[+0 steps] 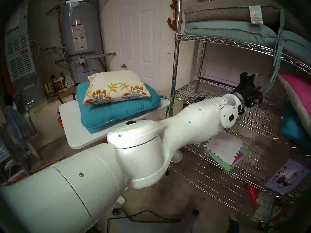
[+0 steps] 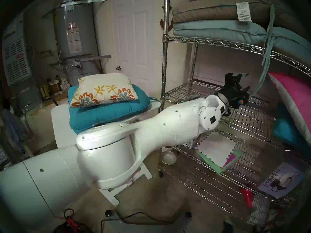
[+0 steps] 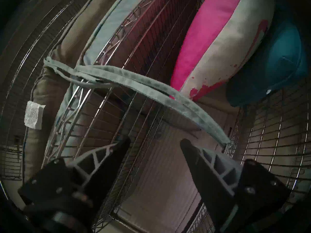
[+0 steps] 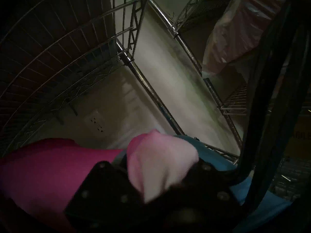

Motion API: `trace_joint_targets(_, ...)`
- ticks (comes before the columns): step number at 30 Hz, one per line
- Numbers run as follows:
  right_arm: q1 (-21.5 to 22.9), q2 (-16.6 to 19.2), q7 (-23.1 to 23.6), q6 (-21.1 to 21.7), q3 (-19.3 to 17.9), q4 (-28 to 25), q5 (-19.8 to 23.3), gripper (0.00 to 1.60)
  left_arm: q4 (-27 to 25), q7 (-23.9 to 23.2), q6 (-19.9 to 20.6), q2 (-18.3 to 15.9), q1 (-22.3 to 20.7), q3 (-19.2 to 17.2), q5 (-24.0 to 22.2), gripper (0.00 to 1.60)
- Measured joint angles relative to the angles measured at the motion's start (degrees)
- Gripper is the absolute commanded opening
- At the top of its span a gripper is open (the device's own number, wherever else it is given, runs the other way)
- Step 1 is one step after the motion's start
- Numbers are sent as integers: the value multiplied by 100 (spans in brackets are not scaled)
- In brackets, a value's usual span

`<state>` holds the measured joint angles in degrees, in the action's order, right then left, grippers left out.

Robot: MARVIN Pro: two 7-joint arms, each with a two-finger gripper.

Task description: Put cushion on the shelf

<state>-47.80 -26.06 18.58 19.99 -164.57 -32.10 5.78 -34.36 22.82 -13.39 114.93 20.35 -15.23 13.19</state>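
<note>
Left gripper (image 3: 154, 141) has its fingers apart w/ nothing between them; it sits inside the shelf (image 1: 175, 62), above the middle wire tier, pointing toward the back wall. Right gripper (image 4: 159, 182) is clamped on a pale corner of the pink-to-white pillow (image 4: 42, 168); its fingertips are hidden by the fabric. Shelf stands right of the white table (image 1: 74, 126) and carries several items: on the upper tier a brown pad (image 1: 218, 10) lies stacked on a light-blue pad (image 1: 218, 29), whose ties (image 3: 151, 86) hang down in front of the left gripper; on the middle tier the pink-to-white pillow leans at the far right, next to a teal item (image 1: 291, 126). Floral pillow is not on the shelf: it lies on top of the teal tufted cushion (image 1: 117, 111), which rests on the table, well apart from both grippers.
</note>
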Motion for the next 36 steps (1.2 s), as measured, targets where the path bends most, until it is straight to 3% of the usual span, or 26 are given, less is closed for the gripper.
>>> trace_joint_targets(27, 67, 210, 13, -170, 29, 266, -334, 0, 1, 0, 0, 0, -4, 25, -57, 121)
trace_joint_targets(28, 70, 219, 13, -175, 30, 276, -345, 55, 2, 0, 0, 0, -4, 26, -59, 121)
trace_joint_targets(29, 75, 232, 13, -184, 31, 291, -364, 140, 2, 0, 0, 0, -4, 28, -62, 121)
trace_joint_targets(30, 76, 240, 11, -193, 30, 295, -374, 140, 2, 0, 0, 0, -5, 28, -64, 121)
trace_joint_targets(31, 78, 248, 9, -202, 30, 299, -384, 160, 2, 0, 0, 0, -5, 29, -65, 121)
trace_joint_targets(36, 106, 356, -13, -315, 33, 296, -447, 160, 4, 1, 0, -1, -8, 34, -75, 121)
